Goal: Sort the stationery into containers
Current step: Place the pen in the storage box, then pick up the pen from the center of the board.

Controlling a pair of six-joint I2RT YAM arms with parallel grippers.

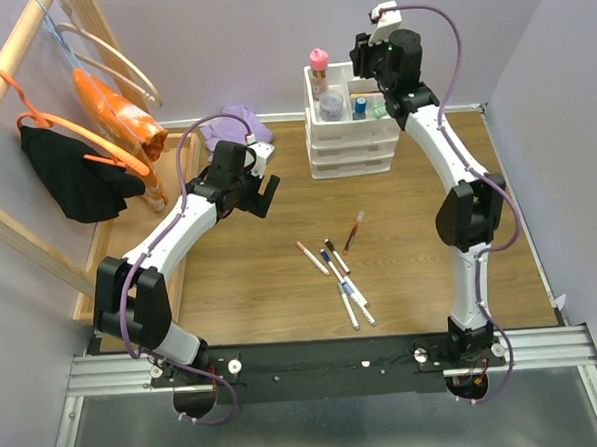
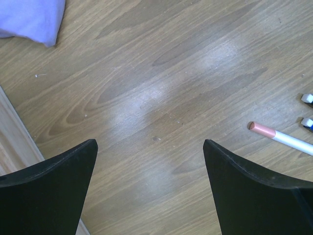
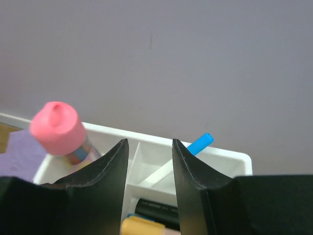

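Black fingers [image 2: 54, 186] of the left tool [image 2: 149, 143] fill the bottom of the left wrist view. They stand wide apart and hold nothing; under them is only bare wood of the counter [image 2: 146, 73]. The top view places this tool to the front-left of the white drawer unit [image 1: 350, 146], above the counter.

Several thin markers [image 1: 338, 271] lie loose on the counter in front of the drawer unit. The left wrist view catches only the pink-capped marker [image 2: 264, 130] and the ends of two others, plus a corner of the purple cloth [image 2: 29, 19], which lies left of the unit.

The right tool [image 3: 149, 142] hangs over the top tray [image 3: 215, 155] of the unit. Its fingers are apart with a narrow gap, and nothing is between them. Its wrist view looks into the tray: a black highlighter [image 3: 156, 210] and an orange highlighter [image 3: 139, 227] lie below the fingers, and a blue-capped marker [image 3: 200, 143] leans in the compartment behind them. The glue bottle [image 3: 56, 127] stands at the tray's left side. The grey jar [image 1: 331, 105] beside it shows only in the top view.
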